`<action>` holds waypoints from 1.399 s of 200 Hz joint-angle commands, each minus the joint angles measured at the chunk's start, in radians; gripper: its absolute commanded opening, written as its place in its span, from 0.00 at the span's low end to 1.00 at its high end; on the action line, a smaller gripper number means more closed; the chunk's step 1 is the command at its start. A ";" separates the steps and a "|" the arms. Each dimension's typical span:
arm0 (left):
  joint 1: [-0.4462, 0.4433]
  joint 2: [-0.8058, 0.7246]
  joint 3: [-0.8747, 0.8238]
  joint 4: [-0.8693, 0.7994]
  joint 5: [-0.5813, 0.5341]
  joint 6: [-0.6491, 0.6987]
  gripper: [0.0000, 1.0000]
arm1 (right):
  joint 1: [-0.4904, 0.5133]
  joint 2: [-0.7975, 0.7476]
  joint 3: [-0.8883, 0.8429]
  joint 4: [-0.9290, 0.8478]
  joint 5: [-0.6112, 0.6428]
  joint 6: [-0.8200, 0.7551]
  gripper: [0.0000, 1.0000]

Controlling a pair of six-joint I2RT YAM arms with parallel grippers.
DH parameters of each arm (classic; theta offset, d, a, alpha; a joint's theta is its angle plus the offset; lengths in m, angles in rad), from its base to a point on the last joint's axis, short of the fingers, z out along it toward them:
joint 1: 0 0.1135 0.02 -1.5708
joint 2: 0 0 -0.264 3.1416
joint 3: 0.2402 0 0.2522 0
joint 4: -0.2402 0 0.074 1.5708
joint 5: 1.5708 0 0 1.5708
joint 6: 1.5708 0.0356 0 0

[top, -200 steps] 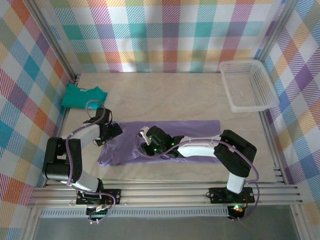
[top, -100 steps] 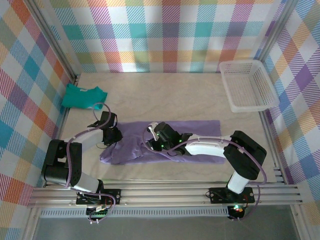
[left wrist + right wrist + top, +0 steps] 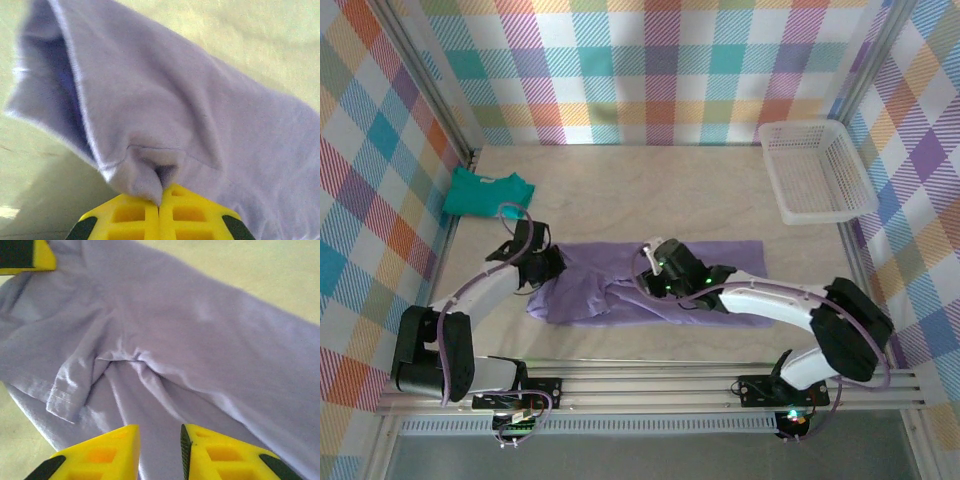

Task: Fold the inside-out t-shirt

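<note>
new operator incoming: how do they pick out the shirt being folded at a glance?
On the pale table, look just beyond the two arm bases for the long cloth stretched across the near middle. That is the lavender t-shirt, its left end pinched in the shut left hand. The other garment is teal, folded small, and sits apart in the far left corner.

Folded teal garment (image 3: 485,192) far-left, white basket (image 3: 825,214) far-right.
</note>
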 commanded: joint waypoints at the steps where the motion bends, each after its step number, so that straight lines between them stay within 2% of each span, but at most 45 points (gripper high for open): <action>1: 0.081 -0.017 0.081 -0.171 -0.128 0.031 0.00 | -0.040 -0.085 -0.030 -0.037 0.024 -0.036 0.30; 34: 0.164 -0.012 0.201 -0.256 -0.299 0.102 0.00 | -0.100 -0.189 -0.079 -0.049 -0.003 -0.035 0.30; 64: 0.212 0.090 0.400 -0.382 -0.537 0.226 0.00 | -0.138 -0.283 -0.123 -0.063 -0.032 -0.038 0.30; 84: 0.191 0.135 0.501 -0.460 -0.573 0.241 0.00 | -0.167 -0.345 -0.158 -0.069 -0.043 -0.034 0.30; 130: -0.074 0.164 0.576 -0.599 -0.661 0.190 0.00 | -0.262 -0.401 -0.170 -0.169 -0.025 -0.002 0.28; 151: -0.199 0.177 0.616 -0.670 -0.653 0.129 0.00 | -0.294 -0.401 -0.169 -0.200 -0.030 0.010 0.28; 169: -0.320 0.207 0.667 -0.707 -0.600 0.041 0.00 | -0.312 -0.403 -0.167 -0.217 -0.036 0.009 0.28; 185: -0.427 0.263 0.707 -0.686 -0.503 -0.035 0.00 | -0.328 -0.410 -0.166 -0.237 -0.030 0.006 0.27; 201: -0.525 0.353 0.769 -0.624 -0.388 -0.096 0.00 | -0.344 -0.426 -0.168 -0.256 -0.025 0.001 0.27; 216: -0.601 0.468 0.881 -0.597 -0.324 -0.117 0.00 | -0.357 -0.443 -0.169 -0.285 -0.005 0.003 0.28; 222: -0.624 0.517 0.931 -0.597 -0.300 -0.120 0.08 | -0.363 -0.452 -0.171 -0.293 0.000 0.004 0.28; 232: -0.644 0.600 1.008 -0.603 -0.245 -0.114 0.32 | -0.371 -0.469 -0.175 -0.308 0.009 0.010 0.29; 245: -0.654 0.665 1.085 -0.630 -0.223 -0.109 0.45 | -0.375 -0.494 -0.181 -0.329 0.028 0.024 0.30; 258: -0.655 0.665 1.109 -0.628 -0.213 -0.096 0.55 | -0.376 -0.519 -0.193 -0.338 0.049 0.043 0.31; 280: -0.634 0.557 1.046 -0.595 -0.197 -0.071 0.60 | -0.377 -0.527 -0.211 -0.300 0.025 0.071 0.36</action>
